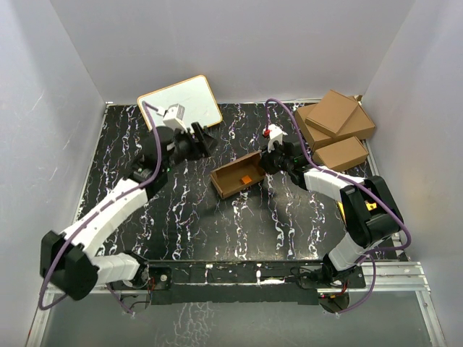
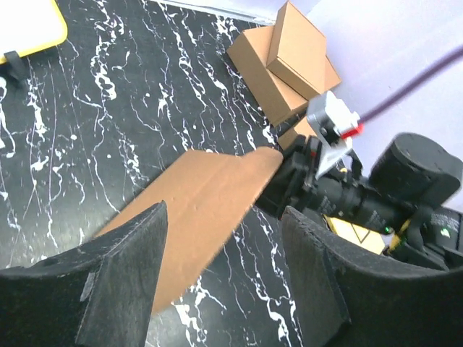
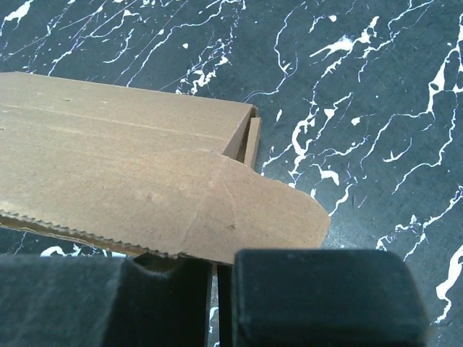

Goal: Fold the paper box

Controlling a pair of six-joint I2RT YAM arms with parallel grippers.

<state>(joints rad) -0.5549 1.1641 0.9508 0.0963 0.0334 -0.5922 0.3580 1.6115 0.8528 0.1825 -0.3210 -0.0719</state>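
Observation:
The paper box (image 1: 239, 176) is a brown cardboard tray, partly folded, lying open on the black marbled table (image 1: 181, 217) with a small orange mark inside. My right gripper (image 1: 269, 160) is at its right end, shut. In the right wrist view its fingertips (image 3: 318, 289) sit against the rounded end flap (image 3: 275, 217), and nothing shows between them. My left gripper (image 1: 204, 139) hovers open above and left of the box. In the left wrist view its fingers (image 2: 126, 267) stand wide apart over a flat brown flap (image 2: 210, 195).
Three larger brown cartons (image 1: 334, 126) are stacked at the back right, also in the left wrist view (image 2: 289, 65). A white board with a yellow rim (image 1: 181, 101) leans at the back left. The right arm's wrist (image 2: 376, 188) is close beyond the flap.

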